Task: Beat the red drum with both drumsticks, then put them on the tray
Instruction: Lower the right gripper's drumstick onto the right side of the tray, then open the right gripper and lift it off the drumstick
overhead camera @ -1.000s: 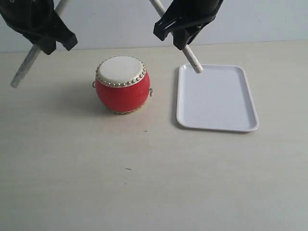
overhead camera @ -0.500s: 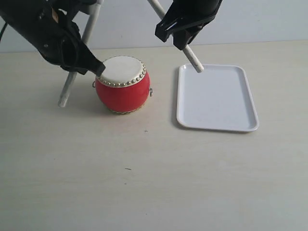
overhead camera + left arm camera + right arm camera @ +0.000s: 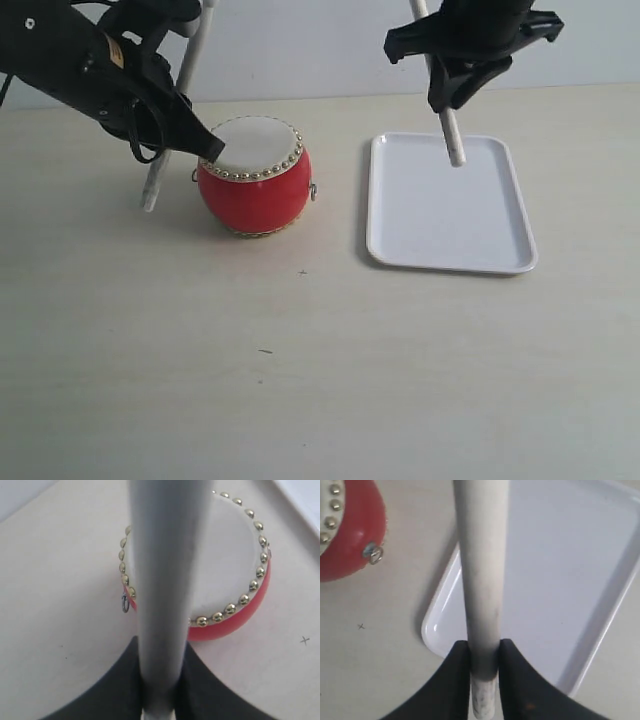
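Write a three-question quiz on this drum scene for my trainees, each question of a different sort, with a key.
1. Fill the blank: the studs ringing the cream top of the red drum are ____ coloured.
2. True or false: the drumstick held in the right claw hangs over the tray.
3. What is the left claw shut on? A the red drum; B the tray; C the second drumstick.
Key: 1 gold; 2 true; 3 C.
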`<state>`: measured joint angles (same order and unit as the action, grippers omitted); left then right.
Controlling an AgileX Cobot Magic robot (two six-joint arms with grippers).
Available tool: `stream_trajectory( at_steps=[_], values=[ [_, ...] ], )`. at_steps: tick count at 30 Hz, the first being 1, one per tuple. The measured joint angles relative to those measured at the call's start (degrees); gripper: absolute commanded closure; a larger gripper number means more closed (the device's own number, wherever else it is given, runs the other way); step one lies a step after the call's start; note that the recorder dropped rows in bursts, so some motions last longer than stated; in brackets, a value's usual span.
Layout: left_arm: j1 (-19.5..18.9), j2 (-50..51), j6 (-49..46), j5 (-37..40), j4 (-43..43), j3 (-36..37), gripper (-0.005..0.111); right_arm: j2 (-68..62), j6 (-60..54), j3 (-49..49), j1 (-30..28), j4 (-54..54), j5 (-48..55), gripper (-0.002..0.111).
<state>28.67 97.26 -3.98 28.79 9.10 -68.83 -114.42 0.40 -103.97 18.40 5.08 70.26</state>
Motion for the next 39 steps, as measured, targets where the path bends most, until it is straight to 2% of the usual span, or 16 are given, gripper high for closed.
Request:
stream_trajectory(
  at_steps=[12, 28, 39],
  values=[
    [-0.1, -1.0, 0.0, 1.2, -0.6, 0.0, 0.107, -12.6, 9.7, 0.0, -4.9, -0.7, 0.0, 0.108],
    [-0.1, -1.0, 0.0, 1.2, -1.2, 0.0, 0.107, -20.0, 8.2, 0.0, -11.3, -0.7, 0.0, 0.108],
    [-0.1, -1.0, 0.0, 1.1, -1.6, 0.0, 0.107, -20.1, 7.8, 0.0, -11.7, -0.8, 0.0, 0.108]
  ],
)
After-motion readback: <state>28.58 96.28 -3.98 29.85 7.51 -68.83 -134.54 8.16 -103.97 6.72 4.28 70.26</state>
